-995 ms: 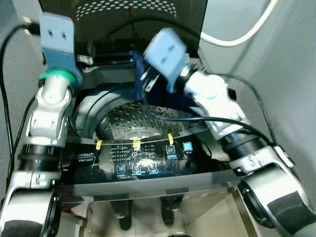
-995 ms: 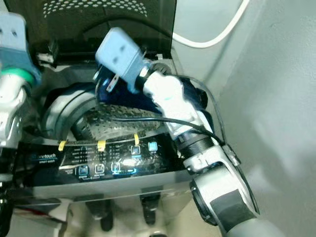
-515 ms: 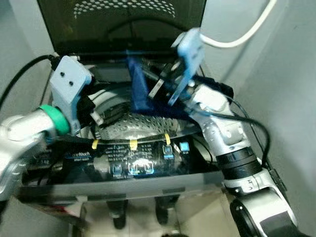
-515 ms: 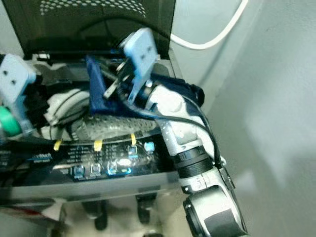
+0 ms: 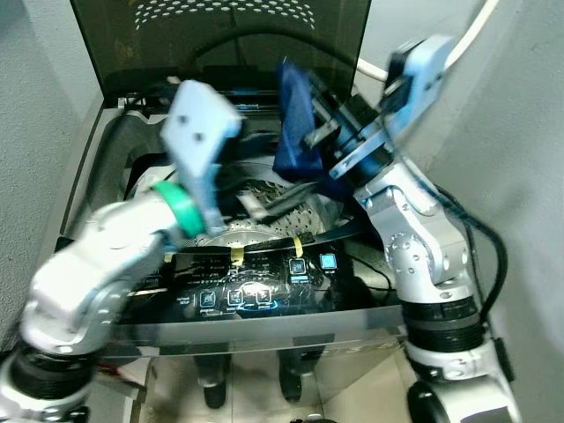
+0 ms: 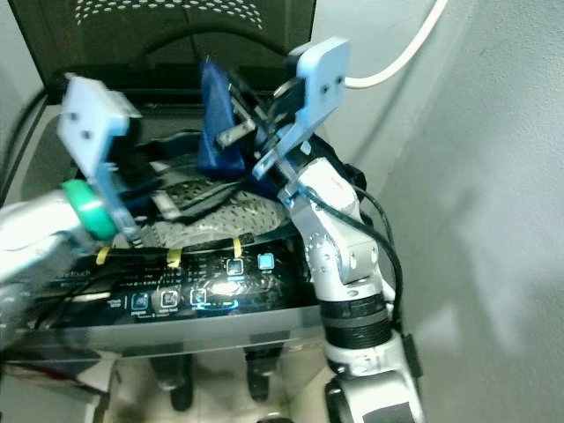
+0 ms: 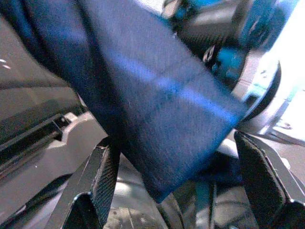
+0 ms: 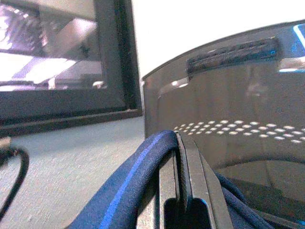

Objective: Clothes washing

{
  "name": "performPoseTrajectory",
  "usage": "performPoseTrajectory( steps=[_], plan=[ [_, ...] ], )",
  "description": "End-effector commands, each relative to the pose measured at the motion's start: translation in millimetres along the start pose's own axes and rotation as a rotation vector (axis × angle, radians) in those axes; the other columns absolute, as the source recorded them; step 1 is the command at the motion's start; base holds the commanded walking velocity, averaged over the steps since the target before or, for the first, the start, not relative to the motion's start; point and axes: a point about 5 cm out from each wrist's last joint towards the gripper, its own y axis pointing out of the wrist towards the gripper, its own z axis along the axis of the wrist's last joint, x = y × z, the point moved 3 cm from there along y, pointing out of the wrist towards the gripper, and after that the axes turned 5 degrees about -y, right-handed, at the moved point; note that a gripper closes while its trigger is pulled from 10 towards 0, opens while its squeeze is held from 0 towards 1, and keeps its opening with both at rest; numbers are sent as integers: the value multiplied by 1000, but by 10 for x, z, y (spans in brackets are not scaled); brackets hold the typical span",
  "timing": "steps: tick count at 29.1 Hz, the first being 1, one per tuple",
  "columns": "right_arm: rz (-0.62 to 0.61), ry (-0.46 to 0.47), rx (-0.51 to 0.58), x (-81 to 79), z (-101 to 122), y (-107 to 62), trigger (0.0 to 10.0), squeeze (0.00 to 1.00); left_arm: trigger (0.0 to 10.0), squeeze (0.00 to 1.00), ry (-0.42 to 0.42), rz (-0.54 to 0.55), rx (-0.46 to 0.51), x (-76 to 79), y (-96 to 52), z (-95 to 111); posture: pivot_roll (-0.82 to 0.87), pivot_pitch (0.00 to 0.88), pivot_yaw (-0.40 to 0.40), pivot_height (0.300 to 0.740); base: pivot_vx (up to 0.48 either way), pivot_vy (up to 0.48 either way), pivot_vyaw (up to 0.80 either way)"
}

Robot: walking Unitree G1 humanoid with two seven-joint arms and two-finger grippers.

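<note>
Your right gripper [image 6: 236, 132] is clamped on the blue cloth [image 5: 297, 123], which hangs above the back of the drum [image 5: 264, 198], under the raised lid [image 5: 220, 35]. Your left gripper [image 7: 181, 191] is spread wide just beside the cloth's lower edge, holding nothing. Judging from this, bring the cloth over the drum's middle and lower it before you let go, so no fold catches the rim.

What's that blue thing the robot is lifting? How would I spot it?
Find the open washing machine with its lid up. Above its drum hangs a dark blue cloth, pinched by the right gripper. It is the only soft, draping thing there.
</note>
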Motion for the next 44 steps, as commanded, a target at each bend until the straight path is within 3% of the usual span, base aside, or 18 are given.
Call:
performPoseTrajectory(
  steps=[1,6,10,11,16,18,19,22,23,26,28,32,33,36,37,38,40,44],
  plan=[
    [24,76,116,-63,260,182,10000,0,10000,0,-38,-104,-12,129,118,-72,56,37,23,740,0,0,0],
    [56,260,244,-63,586,375,10000,0,10000,0,-184,-257,-60,299,263,-262,53,35,26,740,0,0,0],
    [133,307,295,-147,772,440,10000,0,10000,0,-244,-227,-81,187,453,-405,42,37,28,740,0,0,0],
    [175,335,317,-192,850,448,10000,0,10000,0,-216,-162,-72,31,591,-440,42,37,28,740,0,0,0],
    [222,374,337,-242,914,448,10000,0,10000,0,-117,-7,-58,-293,750,-420,29,38,22,740,0,0,0],
    [292,465,377,-308,1027,408,10000,0,10000,0,-29,284,-10,-844,831,-232,15,35,26,740,0,0,0],
    [326,511,395,-329,1078,375,10000,0,10000,0,4,407,14,-1055,805,-124,13,36,29,740,0,0,0],
    [352,542,410,-335,1117,337,10000,0,10000,0,31,504,35,-1220,754,-24,12,36,30,740,0,0,0],
    [364,541,409,-289,1149,263,10000,0,10000,0,126,665,70,-1502,581,185,12,38,33,740,0,0,0],
    [359,527,402,-269,1149,246,10000,0,10000,0,149,708,81,-1580,522,248,12,38,33,740,0,0,0],
    [290,399,318,-127,1013,185,10000,0,10000,0,257,883,117,-1845,210,470,22,46,32,740,0,0,0],
    [208,265,211,50,828,116,10000,0,10000,0,365,1024,151,-2035,-94,652,27,51,29,740,0,0,0],
    [129,122,96,193,619,94,10000,0,10000,0,392,1067,173,-2095,-263,710,34,53,26,740,0,0,0],
    [66,-36,-29,319,381,71,10000,0,10000,0,410,1064,184,-2097,-365,721,41,55,24,740,0,0,0],
    [19,-280,-211,456,28,11,10000,0,10000,0,422,1007,186,-2007,-443,686,53,58,20,740,0,0,0],
    [19,-280,-211,456,28,11,10000,0,10000,0,422,1007,186,-2007,-443,686,53,58,20,740,0,0,0],
    [46,-479,-341,434,-272,-14,10000,0,10000,0,442,869,146,-1754,-394,535,61,59,17,740,0,0,0],
    [67,-525,-358,378,-349,-3,10000,0,10000,0,448,799,114,-1614,-366,447,67,60,18,740,0,0,0]
  ],
)
